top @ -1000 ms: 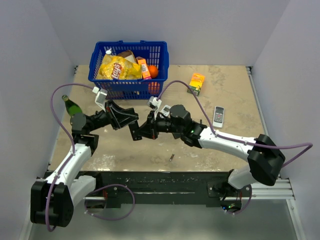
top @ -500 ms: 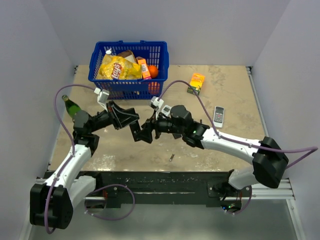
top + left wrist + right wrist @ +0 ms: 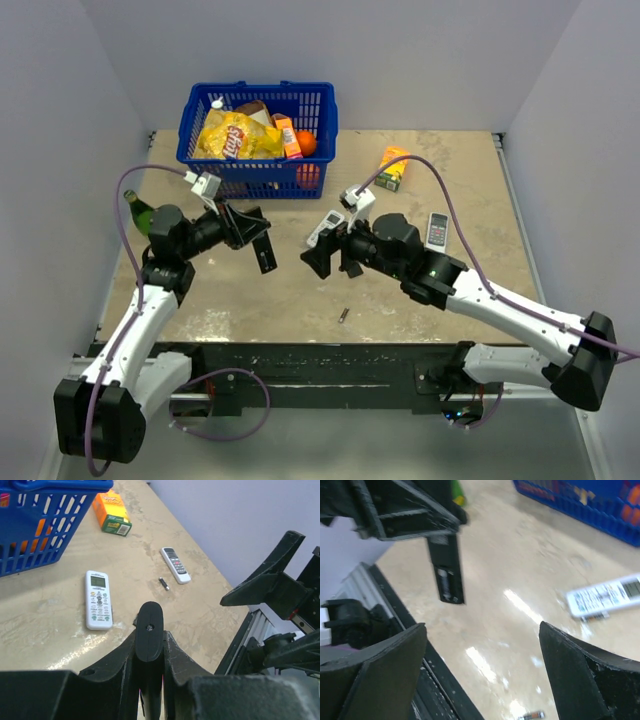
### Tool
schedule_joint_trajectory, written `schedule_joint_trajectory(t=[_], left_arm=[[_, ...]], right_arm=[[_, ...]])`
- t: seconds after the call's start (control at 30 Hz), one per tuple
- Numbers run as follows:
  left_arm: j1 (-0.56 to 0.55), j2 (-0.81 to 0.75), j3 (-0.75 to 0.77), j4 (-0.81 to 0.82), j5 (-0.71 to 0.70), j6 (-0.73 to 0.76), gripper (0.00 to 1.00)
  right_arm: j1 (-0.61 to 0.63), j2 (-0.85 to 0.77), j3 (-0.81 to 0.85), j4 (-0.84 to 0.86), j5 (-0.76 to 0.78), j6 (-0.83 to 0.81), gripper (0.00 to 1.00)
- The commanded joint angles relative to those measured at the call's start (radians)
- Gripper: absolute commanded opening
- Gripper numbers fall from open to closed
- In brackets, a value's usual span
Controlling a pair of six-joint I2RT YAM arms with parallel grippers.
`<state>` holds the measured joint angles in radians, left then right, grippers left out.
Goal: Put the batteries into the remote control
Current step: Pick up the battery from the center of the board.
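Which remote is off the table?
The slim black remote, clamped in the left pincer. The white remote with a screen and the white remote with grey buttons lie flat on the table.

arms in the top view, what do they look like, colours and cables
Both match: the left arm and right arm have white tube links between chunky black joints and black bases. A purple cable loops along each to a small white camera at the wrist. The fingers are matte black, broad wedge shapes with scuffed edges. No readable markings show.
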<state>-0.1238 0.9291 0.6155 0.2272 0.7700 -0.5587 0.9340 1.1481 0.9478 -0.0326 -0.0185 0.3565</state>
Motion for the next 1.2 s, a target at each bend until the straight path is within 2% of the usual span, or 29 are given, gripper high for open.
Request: schedule_joint_trajectory(t=[0.0,0.13,0.23,0.4,0.57,0.7,0.9,1.17], left_arm=[[0.000,-0.032,0.046,-0.072,-0.060,0.068,0.00],[0.000,-0.039,0.046,-0.072,-0.064,0.068,0.00],[0.003,-0.041,0.047,-0.074,-0.064,0.065,0.00],[0.013,-0.036,0.044,-0.069,-0.052,0.056,0.00],[0.016,-0.035,0.039,-0.066,-0.049,0.051,0.00],[0.016,-0.036,0.035,-0.060,-0.044,0.046,0.00],[0.016,-0.038,0.033,-0.058,-0.041,0.045,0.00],[0.016,-0.036,0.032,-0.049,-0.029,0.036,0.00]], right_arm=[[-0.001,-0.062,-0.041,-0.200,0.190,0.084,0.98],[-0.001,-0.076,-0.076,-0.291,0.213,0.125,0.98],[-0.001,-0.071,-0.102,-0.395,0.279,0.217,0.98],[0.043,-0.057,-0.199,-0.421,0.304,0.386,0.78],[0.146,0.065,-0.178,-0.478,0.443,0.513,0.76],[0.242,0.182,-0.161,-0.464,0.479,0.601,0.67],[0.310,0.260,-0.161,-0.415,0.517,0.723,0.50],[0.345,0.320,-0.133,-0.426,0.603,0.792,0.49]])
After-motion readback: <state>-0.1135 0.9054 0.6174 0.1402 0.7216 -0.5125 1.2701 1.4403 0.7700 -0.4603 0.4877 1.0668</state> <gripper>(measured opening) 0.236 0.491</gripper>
